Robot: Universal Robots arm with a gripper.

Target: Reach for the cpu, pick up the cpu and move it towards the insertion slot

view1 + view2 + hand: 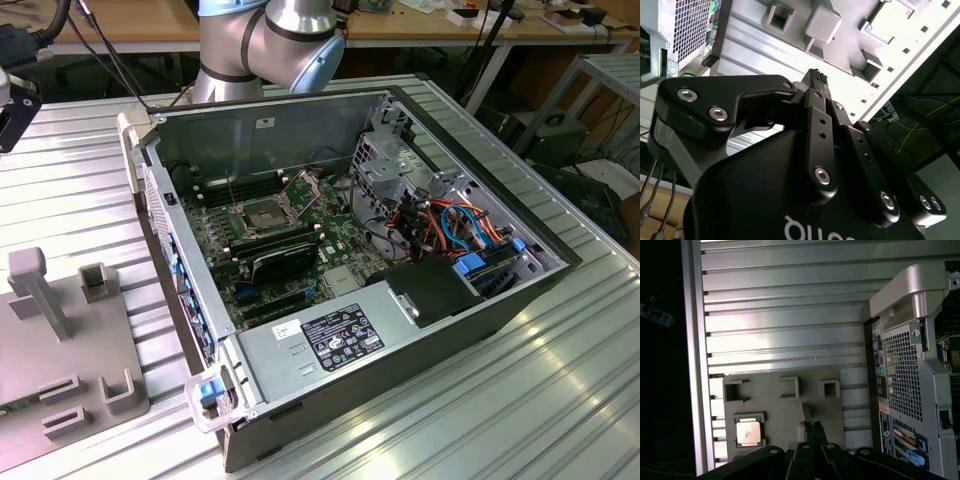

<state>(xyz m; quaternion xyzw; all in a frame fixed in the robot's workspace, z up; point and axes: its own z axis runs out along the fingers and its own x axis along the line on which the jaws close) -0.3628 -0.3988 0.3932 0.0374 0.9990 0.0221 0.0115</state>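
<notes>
The cpu [749, 432], a small pale square chip, lies flat in a holder on the grey fixture plate [790, 412] in the first wrist view. My gripper [813, 426] hovers above the plate, off to one side of the cpu and not touching it. Its two black fingers are pressed together with nothing between them, as the second wrist view also shows at the gripper [816, 76]. The insertion slot [262, 213] sits on the motherboard inside the open computer case [480, 330], with its metal retention plate [305, 187] hinged up.
The grey fixture plate [60, 350] with upright pegs lies at the exterior view's left, beside the case. The arm's base [265, 40] stands behind the case. A ribbed aluminium table [560, 400] carries everything. Cables and a drive cage [400, 170] crowd the case's right half.
</notes>
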